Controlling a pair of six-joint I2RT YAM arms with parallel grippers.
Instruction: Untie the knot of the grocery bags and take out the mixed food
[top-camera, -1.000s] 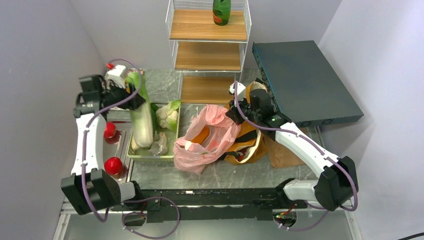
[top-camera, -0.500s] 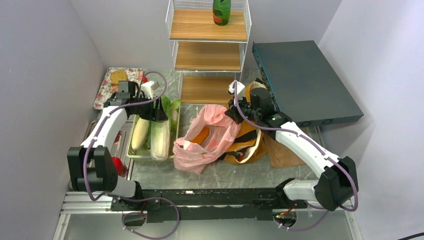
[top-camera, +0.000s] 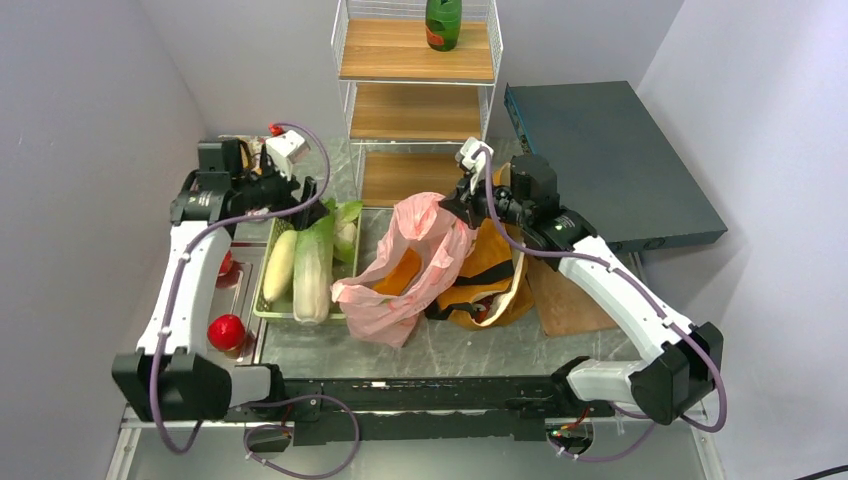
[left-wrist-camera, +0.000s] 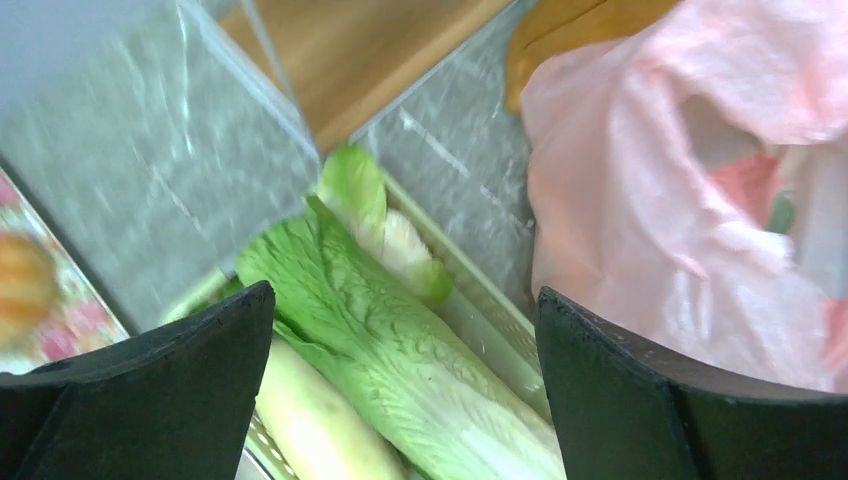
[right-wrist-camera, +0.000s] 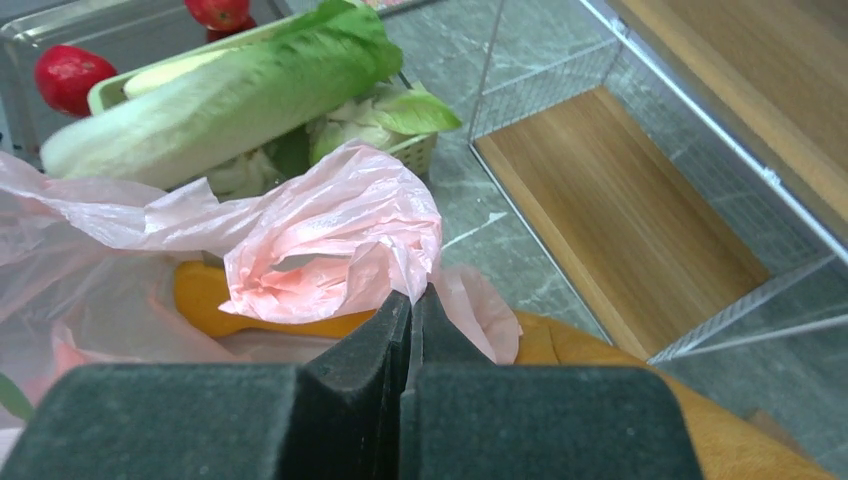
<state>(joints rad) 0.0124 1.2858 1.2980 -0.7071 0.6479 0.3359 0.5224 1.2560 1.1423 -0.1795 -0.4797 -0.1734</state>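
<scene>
At the far left of the table, two red fruits (top-camera: 227, 330) lay on a metal tray (top-camera: 245, 295), and just beside it a pale green basket (top-camera: 285, 314) held a long cabbage (top-camera: 313, 265) next to a pale long vegetable (top-camera: 279, 265), with more leaves at the far end. Over that far end hung the left gripper (left-wrist-camera: 405, 293), its fingers (left-wrist-camera: 160, 390) spread as wide as they go with nothing between them, and the cabbage lay directly beneath the gap. Right of the basket and touching its corner sat the pink bag (top-camera: 400, 290), its mouth gaping with no knot to be seen and something orange (top-camera: 400, 268) inside; whether that was a carrot or a packet could not be told. The right gripper (right-wrist-camera: 412, 305) was pinched tight on the bag's upper rim, holding the film up so that the mouth faced the left arm. Behind and to the right slumped the mustard tote (top-camera: 495, 255), also open, with something red low in its mouth. By my judgement the untying was done and the emptying of the pink bag was in hand, some produce out and more left inside. The next move called for the left arm to swing right to the bag's mouth, go in with its fingers apart and close on the orange item alone, not on the thin film, while the right arm held the rim high.
</scene>
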